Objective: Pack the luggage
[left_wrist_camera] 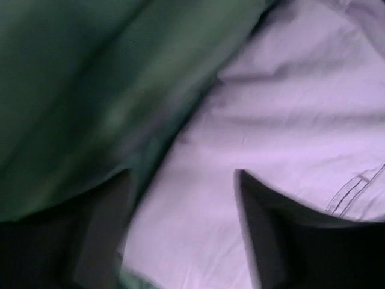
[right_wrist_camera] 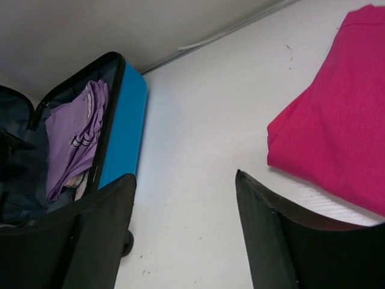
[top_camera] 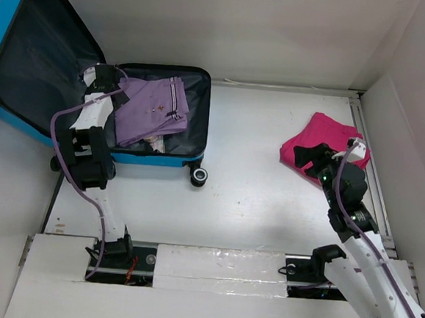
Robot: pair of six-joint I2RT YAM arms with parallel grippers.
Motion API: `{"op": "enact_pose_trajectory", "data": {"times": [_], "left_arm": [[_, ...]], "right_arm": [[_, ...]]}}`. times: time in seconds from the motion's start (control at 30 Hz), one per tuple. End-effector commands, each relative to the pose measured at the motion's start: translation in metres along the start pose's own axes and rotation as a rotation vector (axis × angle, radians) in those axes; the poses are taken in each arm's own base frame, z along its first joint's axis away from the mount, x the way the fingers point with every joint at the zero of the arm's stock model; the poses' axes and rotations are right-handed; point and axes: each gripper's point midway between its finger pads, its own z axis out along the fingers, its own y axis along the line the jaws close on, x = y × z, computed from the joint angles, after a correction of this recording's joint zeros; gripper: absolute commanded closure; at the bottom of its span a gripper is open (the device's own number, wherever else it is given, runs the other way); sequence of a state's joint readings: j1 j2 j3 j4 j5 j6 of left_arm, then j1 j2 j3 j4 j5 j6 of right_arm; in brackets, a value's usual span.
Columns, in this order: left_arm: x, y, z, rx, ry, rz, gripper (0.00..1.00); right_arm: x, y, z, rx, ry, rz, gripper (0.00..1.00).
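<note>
- The white desk (top_camera: 254, 192) is under me, and both my arms come up from its near edge.
- The luggage (top_camera: 41, 50) sits wide open at the far left corner. Its blue base lies flat on the desk and its lid leans back past the left edge, showing dark lining.
- A purple garment (top_camera: 151, 110) is folded inside the base and fills most of that half. Striped trim shows along its right side.
- A pink garment (top_camera: 325, 135) is bunched on the desk close to the right edge, well apart from the luggage.
- My left fingers (top_camera: 110, 76) are down in the luggage at the far left of the base, by the hinge. They are spread wide. My wrist view is blurred, with purple cloth filling the gap and dark lining off to the left.
- My right fingers (top_camera: 317, 156) hang over the near left edge of the pink garment, also spread. Bare desk shows in the gap and pink cloth lies just beside the right one.
- One black-and-white wheel (top_camera: 199, 175) pokes out at the base's near right corner.
</note>
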State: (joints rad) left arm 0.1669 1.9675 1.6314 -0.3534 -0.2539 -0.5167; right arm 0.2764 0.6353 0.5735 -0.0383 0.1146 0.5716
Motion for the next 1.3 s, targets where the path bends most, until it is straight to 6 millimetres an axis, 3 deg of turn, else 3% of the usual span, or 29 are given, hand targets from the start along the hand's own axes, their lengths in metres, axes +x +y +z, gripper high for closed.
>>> {"op": "enact_pose_trajectory", "data": {"times": [0.0,0.03,0.13,0.17,0.23,0.27,0.3,0.37,0.4,0.43,0.47,0.5,0.57,0.6,0.63,0.7,0.73,0.83,0.87,0.93,0.97,1.13,1.2,1.27], "left_arm": [[-0.051,0.004,-0.034,-0.032,-0.154,-0.065,0.25],[-0.065,-0.012,-0.061,0.021,-0.212,-0.075,0.13],[-0.082,-0.041,-0.102,0.132,-0.313,-0.109,0.12],[-0.083,-0.066,-0.136,0.221,-0.355,-0.096,0.12],[-0.075,-0.102,-0.17,0.345,-0.41,-0.063,0.14],[-0.048,-0.144,-0.209,0.472,-0.408,-0.012,0.14],[-0.031,-0.166,-0.227,0.527,-0.405,0.007,0.16],[0.009,-0.208,-0.269,0.66,-0.395,0.072,0.18],[0.066,-0.239,-0.289,0.736,-0.325,0.143,0.18],[0.088,-0.254,-0.304,0.781,-0.294,0.15,0.2],[0.111,-0.269,-0.316,0.835,-0.263,0.152,0.23],[0.159,-0.287,-0.324,0.894,-0.16,0.155,0.24],[0.204,-0.306,-0.338,0.984,-0.076,0.166,0.28],[0.228,-0.312,-0.343,1.012,-0.046,0.196,0.28],[0.28,-0.319,-0.339,1.009,0.008,0.271,0.28],[0.317,-0.33,-0.342,0.999,0.052,0.339,0.27],[0.362,-0.33,-0.327,0.971,0.101,0.413,0.19],[0.402,-0.344,-0.325,0.991,0.185,0.449,0.16],[0.427,-0.342,-0.311,0.97,0.204,0.481,0.16],[0.443,-0.35,-0.312,0.98,0.227,0.472,0.16],[0.46,-0.348,-0.299,0.969,0.254,0.496,0.16],[0.481,-0.366,-0.288,0.978,0.273,0.474,0.26],[0.5,-0.364,-0.27,0.943,0.292,0.49,0.31],[0.504,-0.37,-0.27,0.948,0.299,0.492,0.46]], "right_arm": [[-0.003,0.002,0.01,0.011,-0.004,-0.008,0.25],[-0.003,0.002,0.013,0.015,0.002,-0.009,0.25],[0.007,-0.014,0.024,0.099,0.019,0.007,0.24],[0.006,-0.022,0.027,0.142,0.008,0.003,0.24],[0.008,-0.033,0.034,0.202,0.004,0.016,0.25],[0.011,-0.04,0.035,0.24,0.006,0.023,0.27],[0.006,-0.046,0.037,0.281,-0.02,0.032,0.3],[0.009,-0.053,0.037,0.322,-0.009,0.065,0.56],[0.008,-0.052,0.036,0.323,-0.008,0.065,0.66],[0.003,-0.053,0.033,0.331,-0.025,0.074,0.8],[-0.01,-0.045,0.026,0.305,-0.059,0.085,0.86],[-0.017,-0.048,0.021,0.321,-0.088,0.089,0.89],[-0.046,-0.041,0.005,0.313,-0.175,0.106,0.91],[-0.05,-0.042,-0.002,0.33,-0.175,0.103,0.91],[-0.061,-0.045,-0.009,0.354,-0.206,0.094,0.91],[-0.085,-0.032,-0.023,0.322,-0.249,0.065,0.94],[-0.087,-0.031,-0.027,0.323,-0.248,0.056,0.94],[-0.091,-0.017,-0.032,0.265,-0.222,0.046,0.94],[-0.086,-0.01,-0.03,0.226,-0.195,0.045,0.92],[-0.085,-0.001,-0.031,0.175,-0.18,0.024,0.88],[-0.082,0.001,-0.029,0.157,-0.171,0.024,0.87],[-0.066,0.007,-0.024,0.1,-0.119,0.011,0.83],[-0.062,0.01,-0.023,0.076,-0.105,0.011,0.82],[-0.057,0.009,-0.022,0.074,-0.092,0.009,0.8]]}}
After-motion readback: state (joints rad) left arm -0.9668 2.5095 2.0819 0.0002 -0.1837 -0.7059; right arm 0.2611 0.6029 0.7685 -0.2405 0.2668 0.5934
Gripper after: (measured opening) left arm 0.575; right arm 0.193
